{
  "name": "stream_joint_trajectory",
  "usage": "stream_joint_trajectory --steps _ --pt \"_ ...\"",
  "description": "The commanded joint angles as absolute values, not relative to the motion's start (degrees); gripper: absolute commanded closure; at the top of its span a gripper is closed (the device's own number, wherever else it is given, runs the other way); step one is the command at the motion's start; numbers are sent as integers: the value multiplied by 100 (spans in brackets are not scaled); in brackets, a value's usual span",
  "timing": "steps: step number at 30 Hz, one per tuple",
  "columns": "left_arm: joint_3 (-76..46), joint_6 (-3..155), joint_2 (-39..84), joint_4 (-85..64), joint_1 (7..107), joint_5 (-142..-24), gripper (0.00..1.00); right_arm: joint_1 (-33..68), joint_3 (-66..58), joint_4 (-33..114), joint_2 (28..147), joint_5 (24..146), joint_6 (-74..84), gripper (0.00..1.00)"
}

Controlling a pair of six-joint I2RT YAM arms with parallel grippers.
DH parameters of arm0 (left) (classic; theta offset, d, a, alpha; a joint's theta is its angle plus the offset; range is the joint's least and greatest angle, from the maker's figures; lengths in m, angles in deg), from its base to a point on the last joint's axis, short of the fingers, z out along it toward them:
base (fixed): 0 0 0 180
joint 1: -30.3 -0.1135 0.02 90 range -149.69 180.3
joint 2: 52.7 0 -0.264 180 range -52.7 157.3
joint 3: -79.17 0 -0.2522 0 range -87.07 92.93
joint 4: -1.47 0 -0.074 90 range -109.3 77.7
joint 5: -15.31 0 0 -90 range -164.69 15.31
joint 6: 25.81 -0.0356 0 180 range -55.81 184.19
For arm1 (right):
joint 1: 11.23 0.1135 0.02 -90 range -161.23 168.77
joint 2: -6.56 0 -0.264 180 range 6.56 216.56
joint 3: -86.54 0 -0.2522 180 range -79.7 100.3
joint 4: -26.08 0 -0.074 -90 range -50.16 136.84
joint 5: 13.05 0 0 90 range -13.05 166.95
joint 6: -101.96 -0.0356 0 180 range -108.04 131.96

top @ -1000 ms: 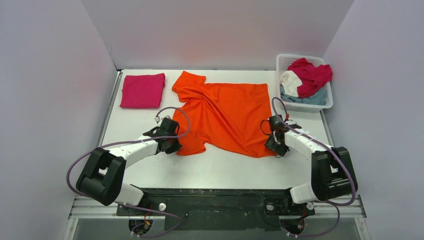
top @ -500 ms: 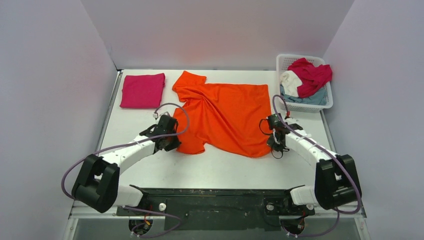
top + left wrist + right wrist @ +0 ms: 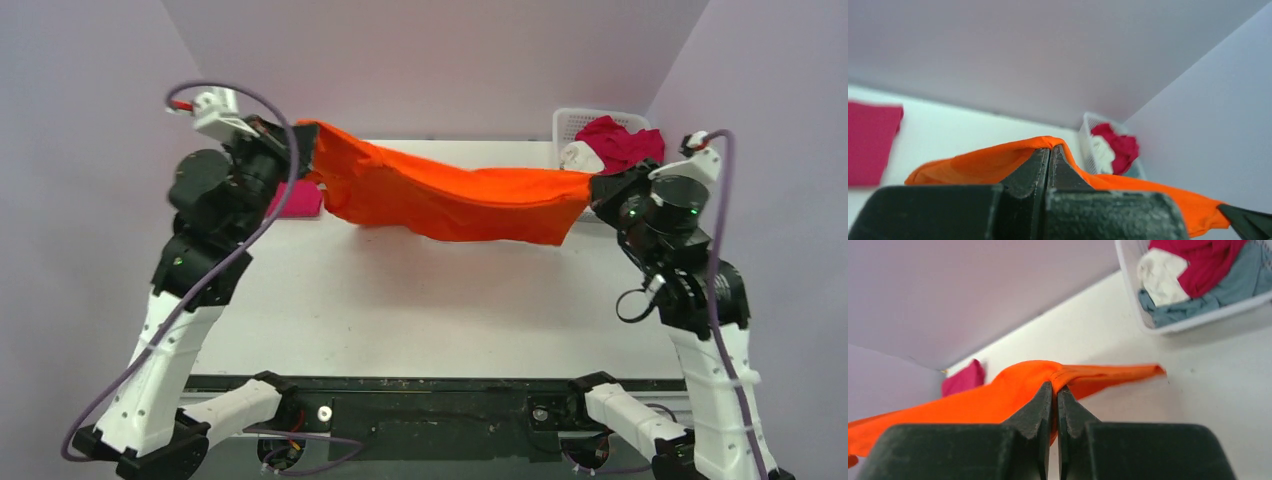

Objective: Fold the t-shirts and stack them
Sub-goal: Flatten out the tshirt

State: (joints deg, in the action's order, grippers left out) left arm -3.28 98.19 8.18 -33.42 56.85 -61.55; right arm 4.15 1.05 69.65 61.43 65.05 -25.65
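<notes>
My left end effector (image 3: 302, 150) is clenched on one end of the orange t-shirt (image 3: 450, 195), and my right end effector (image 3: 592, 190) is clenched on the other end. Both are raised well above the counter (image 3: 420, 300). The shirt hangs between them as a long band that sags in the middle, and none of it touches the surface.

My left wrist camera shows the two fingers pressed flat together, with a fold of orange cloth bunched over their tips. The rest of the shirt trails away to the right. My right wrist camera shows the same kind of grip: the fingers meet on a stitched edge, and the cloth runs off to the left.

The folded pink t-shirt (image 3: 297, 200) lies flat on the far left of the counter, partly hidden behind my left arm and the hanging orange cloth.

At the far right corner stands the white basket (image 3: 1134, 300), just behind my right end effector. A crimson t-shirt (image 3: 1208, 260), a white t-shirt (image 3: 1160, 270) and a grey-blue t-shirt (image 3: 1233, 285) are heaped in it, crumpled.
</notes>
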Motion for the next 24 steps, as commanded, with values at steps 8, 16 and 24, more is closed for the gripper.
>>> stream_joint_trajectory --steps 8,16,24 --pt "3102 8736 731 -3871 5702 -6980 100 425 2433 7726 5819 7486 -2252 100" --pt "3387 8483 660 -3830 5698 -6792 100 424 2880 7773 5802 7636 -2179 100" --pt "2936 8136 1579 -3627 5696 -5694 100 401 2809 7677 6652 6808 -1864 100"
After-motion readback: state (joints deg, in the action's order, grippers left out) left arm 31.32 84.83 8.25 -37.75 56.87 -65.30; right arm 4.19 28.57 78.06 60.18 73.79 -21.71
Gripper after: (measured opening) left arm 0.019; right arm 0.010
